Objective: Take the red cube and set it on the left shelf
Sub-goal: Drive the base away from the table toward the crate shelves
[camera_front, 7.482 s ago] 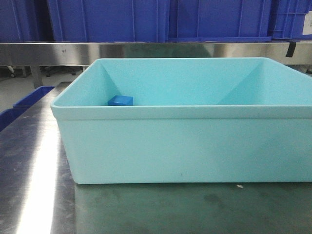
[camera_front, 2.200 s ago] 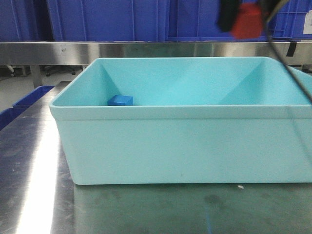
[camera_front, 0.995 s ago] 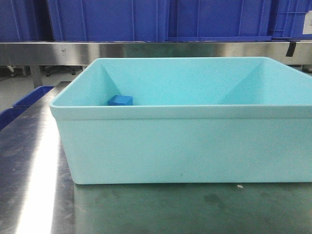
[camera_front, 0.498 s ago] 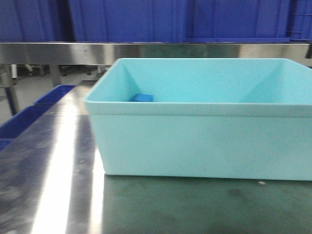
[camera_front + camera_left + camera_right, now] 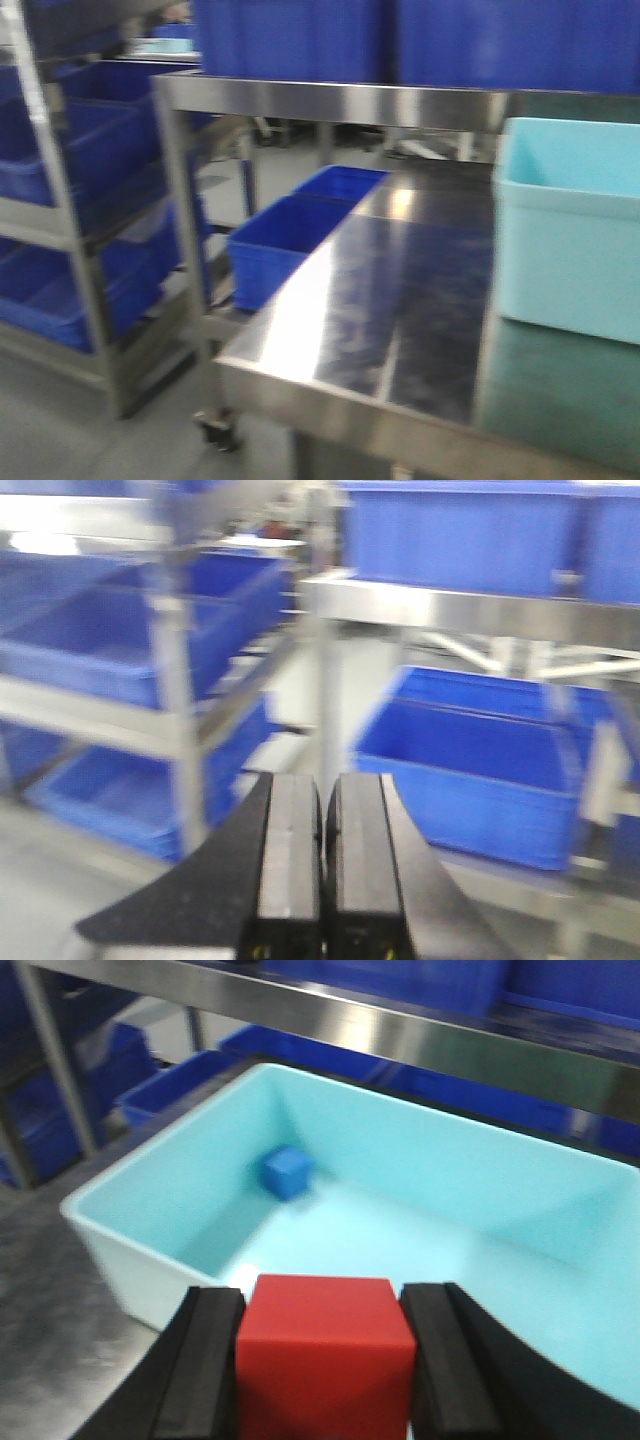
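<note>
The red cube (image 5: 325, 1350) sits clamped between the two black fingers of my right gripper (image 5: 323, 1296), which is shut on it and hangs over the near part of the pale turquoise tub (image 5: 140, 1260). My left gripper (image 5: 322, 780) is shut with nothing in it and faces steel racks with blue crates. The left shelf (image 5: 62, 210), a steel rack holding blue crates (image 5: 100, 150), stands at the left of the front view, apart from the table. In the left wrist view the left shelf (image 5: 172, 680) is blurred. Neither gripper shows in the front view.
A small blue cube (image 5: 287, 1172) lies in the tub's far left corner. The tub (image 5: 565, 235) sits at the right of the steel table (image 5: 390, 300). A steel rail (image 5: 330, 100) with blue crates runs above the table. Blue bins (image 5: 285, 245) sit beside the table's left edge.
The front view has swung to the left: the tub slid to the right edge and the rack with crates came into sight. The red cube, held high earlier, has left that view.
</note>
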Robot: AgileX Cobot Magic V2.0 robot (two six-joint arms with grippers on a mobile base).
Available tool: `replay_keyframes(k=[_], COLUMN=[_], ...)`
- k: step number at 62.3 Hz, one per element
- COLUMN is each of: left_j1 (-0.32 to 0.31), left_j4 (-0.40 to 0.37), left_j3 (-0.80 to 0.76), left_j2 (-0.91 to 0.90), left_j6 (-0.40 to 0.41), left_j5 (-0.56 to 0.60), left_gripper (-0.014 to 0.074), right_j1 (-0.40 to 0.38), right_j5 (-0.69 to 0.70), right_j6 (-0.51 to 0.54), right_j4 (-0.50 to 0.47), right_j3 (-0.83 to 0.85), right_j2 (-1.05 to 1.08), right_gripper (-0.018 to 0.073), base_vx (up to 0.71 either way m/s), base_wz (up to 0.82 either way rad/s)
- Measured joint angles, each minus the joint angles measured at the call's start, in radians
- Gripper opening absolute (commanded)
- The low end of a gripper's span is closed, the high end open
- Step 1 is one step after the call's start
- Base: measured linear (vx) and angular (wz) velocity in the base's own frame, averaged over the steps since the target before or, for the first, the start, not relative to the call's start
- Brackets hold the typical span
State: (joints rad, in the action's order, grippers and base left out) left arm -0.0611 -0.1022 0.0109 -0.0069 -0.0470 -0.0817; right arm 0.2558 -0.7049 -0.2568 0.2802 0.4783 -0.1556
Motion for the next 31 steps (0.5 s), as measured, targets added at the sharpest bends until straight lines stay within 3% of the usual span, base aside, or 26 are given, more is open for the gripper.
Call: replay_keyframes(k=[31], left_j1=[0.0], left_j4=[0.0], left_j3=[0.0], left_j2=[0.0], left_j6=[0.0], left_j5=[0.0], left_gripper=[0.0102], right_j1=[0.0], right_j5=[-0.002], right_j6=[0.0], right_j4=[0.0], right_j3=[0.0], right_j2=[0.0], right_gripper=[0.0052], base_vx=[-0.14], base_wz=[0.78])
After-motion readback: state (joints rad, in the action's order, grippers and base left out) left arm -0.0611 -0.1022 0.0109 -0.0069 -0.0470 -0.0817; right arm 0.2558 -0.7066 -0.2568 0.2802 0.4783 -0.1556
